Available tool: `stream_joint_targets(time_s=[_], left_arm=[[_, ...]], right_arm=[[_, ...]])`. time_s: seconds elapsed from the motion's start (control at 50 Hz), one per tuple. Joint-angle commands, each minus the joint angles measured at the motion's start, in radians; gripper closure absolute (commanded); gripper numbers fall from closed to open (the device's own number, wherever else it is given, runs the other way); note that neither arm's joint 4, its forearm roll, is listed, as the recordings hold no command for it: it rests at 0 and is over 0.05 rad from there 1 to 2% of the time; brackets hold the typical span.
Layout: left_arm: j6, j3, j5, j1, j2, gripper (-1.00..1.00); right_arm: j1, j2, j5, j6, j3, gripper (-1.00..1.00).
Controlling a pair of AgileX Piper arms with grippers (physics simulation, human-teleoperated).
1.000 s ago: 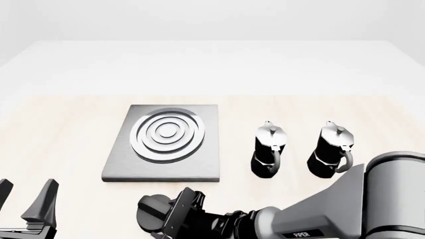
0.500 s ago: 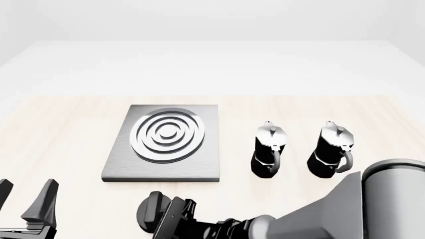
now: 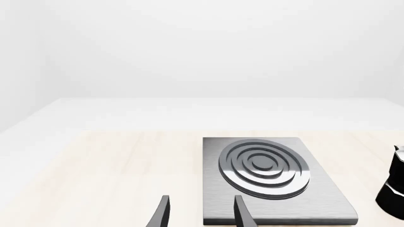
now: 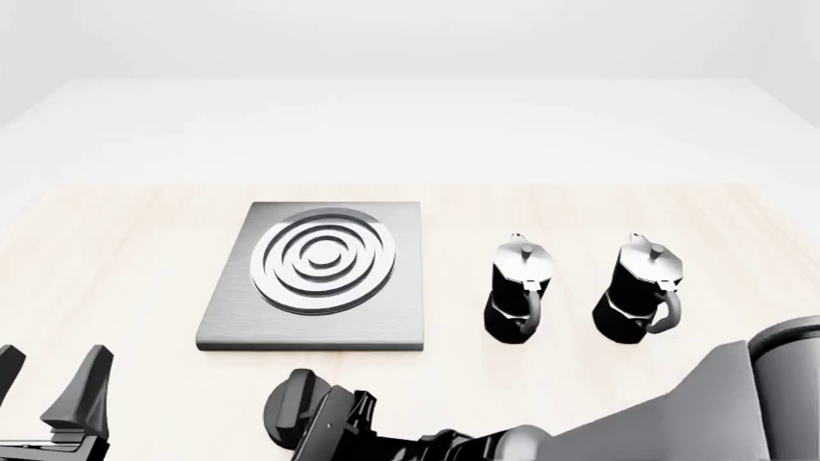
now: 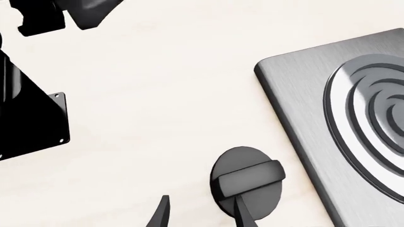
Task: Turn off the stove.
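The stove (image 4: 314, 288) is a flat brushed-grey slab with silver burner rings (image 4: 323, 259), left of the table's centre. Its small round black knob (image 4: 290, 407) with a raised bar lies on the wood in front of the slab. My right gripper (image 4: 333, 424) is low beside the knob on its right. In the right wrist view the knob (image 5: 247, 182) sits just ahead of the open gripper (image 5: 202, 216), one finger (image 5: 243, 215) overlapping its edge, the slab (image 5: 303, 94) beyond. My left gripper (image 4: 49, 382) is open and empty at the front left, and the left wrist view shows the stove (image 3: 315, 198) ahead of it.
Two black-and-silver moka pots (image 4: 519, 288) (image 4: 639, 290) stand right of the stove. One pot's edge (image 3: 394, 189) shows in the left wrist view. Black parts of the moka pots (image 5: 28, 118) appear in the right wrist view. The table's far half is white.
My right gripper has sunk lower toward the front edge beside the knob, and the arm's bulk has dropped toward the lower right. The knob shows more fully. The left arm is still.
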Motion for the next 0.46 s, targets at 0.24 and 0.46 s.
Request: stream_joint_targets(time_s=[0.24, 0.46], left_arm=[[0.0, 0.0, 0.0, 0.0, 0.0, -1.0], [0.0, 0.0, 0.0, 0.0, 0.0, -1.0]], right_arm=[[0.043, -0.223, 0.028, 0.03, 0.077, -1.0], [0.026, -0.299, 0.025, 0.022, 0.144, -1.0]])
